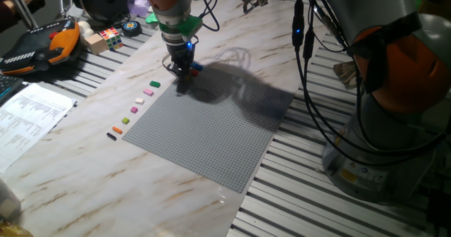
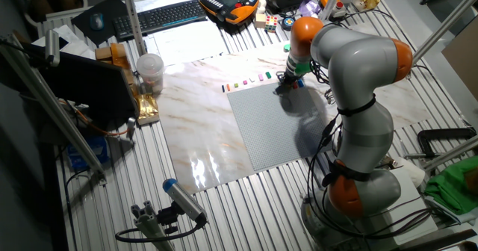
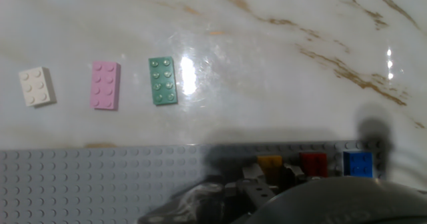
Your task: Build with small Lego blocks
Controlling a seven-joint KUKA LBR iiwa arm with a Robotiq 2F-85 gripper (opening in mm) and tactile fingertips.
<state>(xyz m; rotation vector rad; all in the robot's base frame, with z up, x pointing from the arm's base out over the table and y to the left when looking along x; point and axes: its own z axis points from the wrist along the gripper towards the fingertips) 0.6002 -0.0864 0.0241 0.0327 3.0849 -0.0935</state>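
Observation:
My gripper [image 1: 184, 69] is down at the far corner of the grey baseplate [image 1: 211, 131]. In the hand view a yellow brick [image 3: 269, 161], a red brick [image 3: 313, 163] and a blue brick [image 3: 358, 164] stand in a row on the baseplate [image 3: 87, 184]. The yellow one lies right at my gripper [image 3: 270, 177], whose dark fingers are blurred. A green brick [image 3: 163, 81], a pink one [image 3: 105, 85] and a white one [image 3: 35, 86] lie loose on the marble. That loose row [image 1: 134, 110] runs on along the plate's left edge to an orange brick [image 1: 117, 130] and a black brick [image 1: 111, 136].
A multicoloured puzzle cube [image 1: 110, 37] and an orange-and-black pendant [image 1: 42, 46] sit at the back left. Printed papers [image 1: 28, 117] lie left of the marble top. The arm's base [image 1: 394, 145] and hanging cables [image 1: 310, 89] stand on the right. A keyboard [image 2: 160, 16] and a cup [image 2: 149, 70] show in the other fixed view.

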